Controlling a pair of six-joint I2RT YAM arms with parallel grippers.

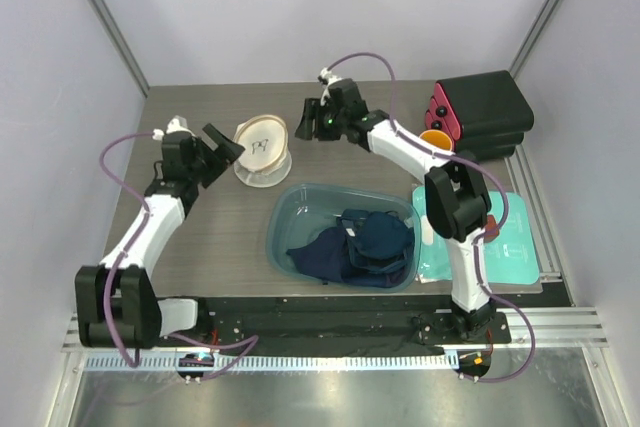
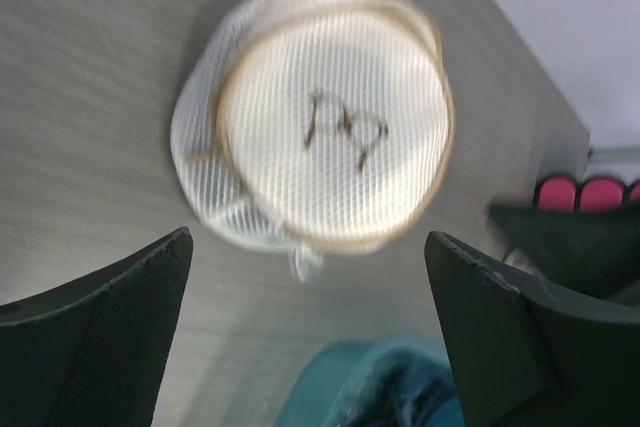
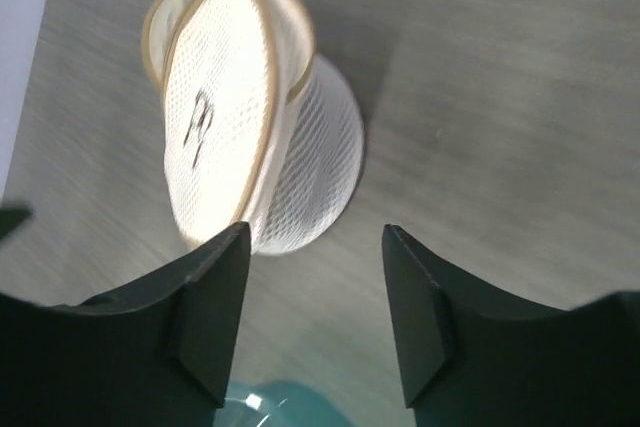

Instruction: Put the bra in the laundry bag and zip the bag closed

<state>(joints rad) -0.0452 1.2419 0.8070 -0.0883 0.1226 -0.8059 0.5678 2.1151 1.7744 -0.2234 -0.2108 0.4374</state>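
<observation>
**Overhead and wrist views, two-arm station.** The cream-white round mesh laundry bag (image 1: 263,149) lies on the dark grey wood-grain tabletop (image 1: 200,237), toward the far middle, between the two claws. Its upper disc-shaped face, edged with a tan band, bears a small dark emblem (image 2: 345,129) and sits tilted on the bulging mesh body beneath it. A short white tab (image 2: 301,263) hangs from the near edge. Whether the zip is drawn, and whether anything lies inside, cannot be told.

**Left claw** (image 2: 308,242): released, the two dark fingers spread wide with nothing between them. It is pointed at the bag from the bag's left side and is near it without gripping it.

**Right claw** (image 3: 316,229): released, the fingers parted and empty. It is aimed at the bag from the far right, just beside it and not touching.

**Surroundings.** Nearer than the bag stands a translucent blue-green plastic tub (image 1: 285,209) holding a heap of navy-blue clothes (image 1: 362,242). A flat teal rectangular pouch (image 1: 512,247) lies to the right of the tub, partly behind the right arm. A black box with pink-red round ends (image 1: 490,102) occupies the far right corner, and a mug with an orange inside (image 1: 435,138) sits just in front of it.
</observation>
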